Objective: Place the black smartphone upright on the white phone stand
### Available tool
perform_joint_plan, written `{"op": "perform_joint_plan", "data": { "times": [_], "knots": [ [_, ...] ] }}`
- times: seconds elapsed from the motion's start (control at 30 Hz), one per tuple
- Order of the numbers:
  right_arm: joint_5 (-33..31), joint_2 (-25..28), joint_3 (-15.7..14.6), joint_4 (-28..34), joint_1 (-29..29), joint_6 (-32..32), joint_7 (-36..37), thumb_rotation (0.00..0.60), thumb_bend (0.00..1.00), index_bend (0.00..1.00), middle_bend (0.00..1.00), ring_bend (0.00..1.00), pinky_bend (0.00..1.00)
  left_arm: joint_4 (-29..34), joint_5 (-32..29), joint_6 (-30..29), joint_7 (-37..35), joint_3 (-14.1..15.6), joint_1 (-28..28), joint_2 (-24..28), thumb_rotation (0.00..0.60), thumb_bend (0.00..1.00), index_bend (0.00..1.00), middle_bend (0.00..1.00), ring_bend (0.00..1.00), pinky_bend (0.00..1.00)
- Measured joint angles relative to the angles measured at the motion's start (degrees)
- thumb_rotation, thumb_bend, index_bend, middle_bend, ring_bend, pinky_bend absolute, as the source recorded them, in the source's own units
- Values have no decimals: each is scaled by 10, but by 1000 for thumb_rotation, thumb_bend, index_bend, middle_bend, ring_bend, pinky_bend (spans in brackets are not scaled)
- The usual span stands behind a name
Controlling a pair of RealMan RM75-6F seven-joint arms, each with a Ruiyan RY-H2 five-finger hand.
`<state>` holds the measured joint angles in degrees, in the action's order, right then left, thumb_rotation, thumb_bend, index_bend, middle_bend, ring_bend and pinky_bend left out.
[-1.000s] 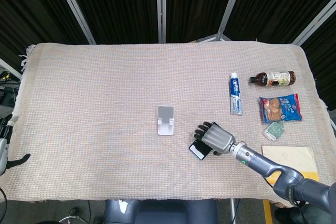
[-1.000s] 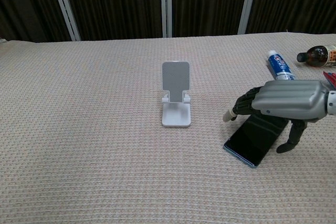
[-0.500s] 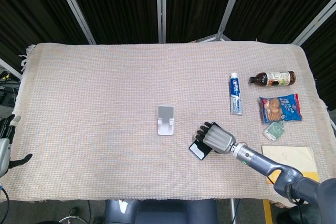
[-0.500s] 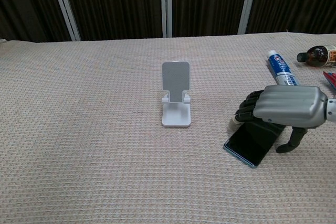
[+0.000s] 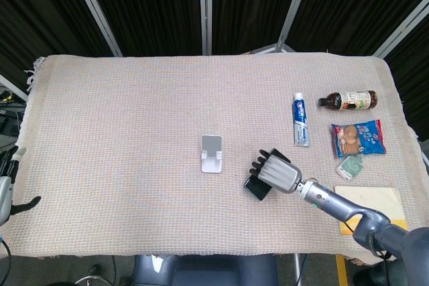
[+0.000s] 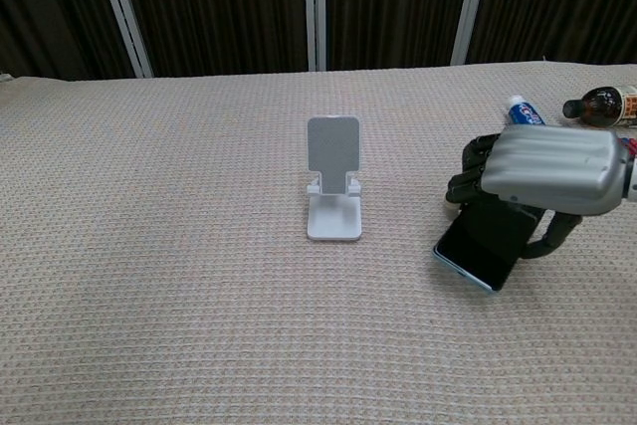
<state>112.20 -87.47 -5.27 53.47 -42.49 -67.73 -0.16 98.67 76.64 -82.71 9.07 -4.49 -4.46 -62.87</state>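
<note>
The white phone stand (image 5: 212,154) (image 6: 333,191) stands empty in the middle of the beige cloth. To its right, my right hand (image 5: 278,172) (image 6: 542,171) grips the black smartphone (image 5: 257,187) (image 6: 488,246). Its fingers curl over the phone's upper edge and the thumb holds the right side. The phone hangs tilted, screen up, with its low corner close to the cloth, about a hand's width right of the stand. My left hand (image 5: 7,189) shows only in the head view, off the table's left edge, fingers apart and holding nothing.
A toothpaste tube (image 5: 301,120) (image 6: 523,106) and a dark bottle (image 5: 348,100) (image 6: 597,105) lie behind the right hand. A blue snack packet (image 5: 358,137), a small green packet (image 5: 349,165) and a yellow-and-white pad (image 5: 372,202) lie at the right edge.
The right hand closed its fingers on the phone and tipped it up off the cloth, drawing it slightly back and right. The left hand stayed put.
</note>
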Motion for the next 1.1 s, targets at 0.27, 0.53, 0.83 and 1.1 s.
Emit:
{"op": "perform_joint_plan", "data": {
  "times": [0.27,0.53,0.83,1.1],
  "knots": [
    [8,29,32,35,-13,-43,-117,600,98,456,484,415,272,0,1,-5,-17,0,4,8,600,0,0,0,0,0],
    [31,29,79,51,-56,-44,-323,600,105,457,476,431,270,-7,-6,-1,-27,-2,4,12,600,0,0,0,0,0],
    [40,-9,125,64,-111,17,-527,600,108,471,478,431,229,-13,-21,12,-33,-6,0,12,600,0,0,0,0,0],
    [37,-52,130,67,-148,71,-578,600,111,490,472,431,201,-16,-27,19,-41,-8,-2,14,600,0,0,0,0,0]
  ]
}}
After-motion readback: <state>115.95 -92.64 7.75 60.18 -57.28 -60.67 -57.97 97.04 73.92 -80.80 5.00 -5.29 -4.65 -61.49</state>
